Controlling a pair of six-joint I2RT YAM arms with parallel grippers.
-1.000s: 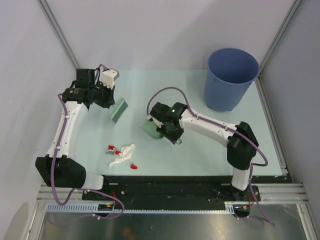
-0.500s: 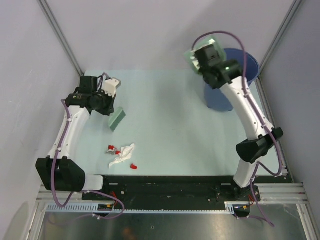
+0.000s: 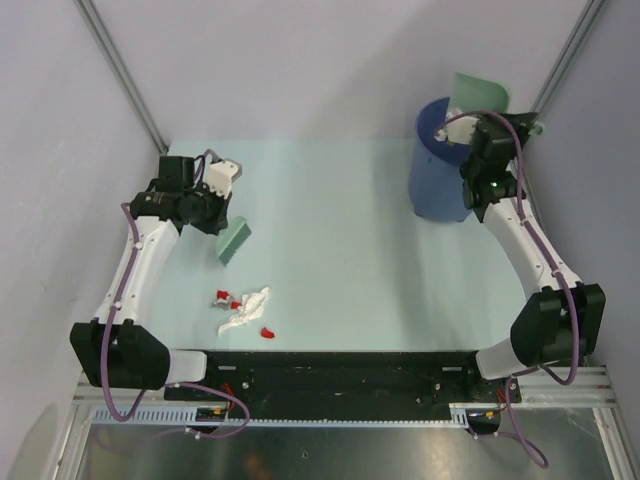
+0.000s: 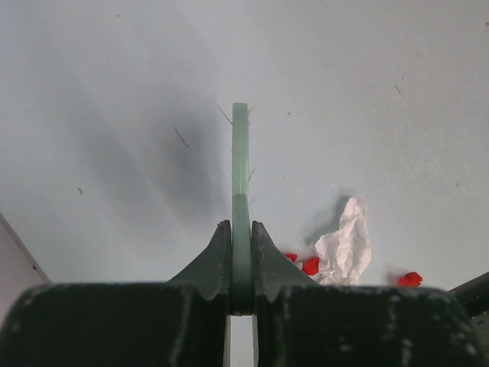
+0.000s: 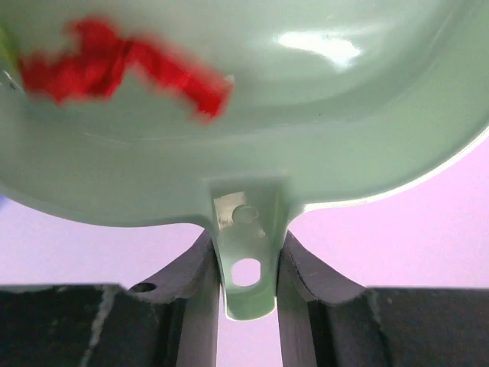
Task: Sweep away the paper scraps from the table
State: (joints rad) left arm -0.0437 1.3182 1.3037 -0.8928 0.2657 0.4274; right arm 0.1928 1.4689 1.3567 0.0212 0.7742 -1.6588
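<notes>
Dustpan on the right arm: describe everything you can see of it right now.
The dustpan is pale green, glossy and plastic-looking, with a curved pan and a short handle tab pierced by a hole. The fingers of the right gripper clamp that tab from both sides. It is held above the table, tipped up over the blue bin. A blurred red paper scrap shows inside the pan.

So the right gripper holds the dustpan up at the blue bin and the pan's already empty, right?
Not empty: the right wrist view shows red paper scraps lying in the dustpan. The right gripper does hold it at the blue bin.
</notes>
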